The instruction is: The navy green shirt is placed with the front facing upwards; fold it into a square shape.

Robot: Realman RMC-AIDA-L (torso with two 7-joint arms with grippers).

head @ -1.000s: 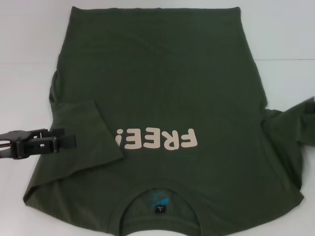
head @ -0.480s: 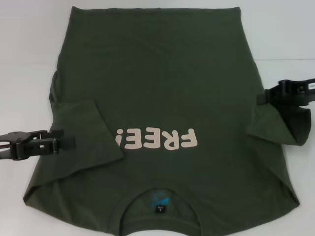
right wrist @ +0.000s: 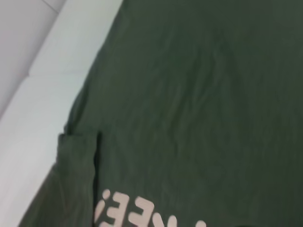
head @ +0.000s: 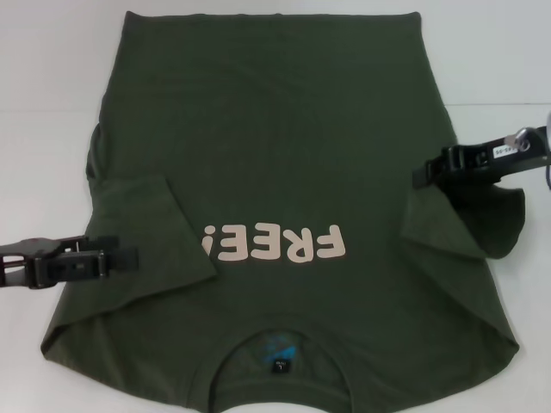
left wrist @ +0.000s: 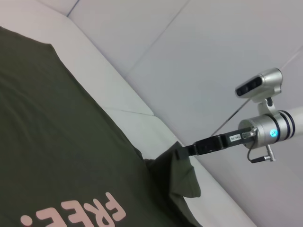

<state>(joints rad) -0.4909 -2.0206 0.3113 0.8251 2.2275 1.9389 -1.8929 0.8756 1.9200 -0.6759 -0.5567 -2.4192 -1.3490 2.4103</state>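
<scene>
— White worktop all round, and the navy green shirt lies spread across its middle, front up, collar at the near edge, hem toward the far edge. Which step is this?

— The sleeve fold, I judge. The sleeve on the left side already lies turned in over the chest, just beside the "FREE!" lettering. The right sleeve is partway: lifted and being carried inward from the worktop's right edge.

— And the arms?

— The right gripper reaches in level from the right edge, jaws pinched on the right sleeve's hem; the left wrist view shows cloth hanging from its tip. The left gripper lies low by the left edge, its tip over the folded sleeve. Whether its jaws are parted or closed, I cannot tell.

— What does the next move call for?

— Probably carrying that sleeve further in, laying it flat on the body, then letting go without dragging the cloth.
</scene>
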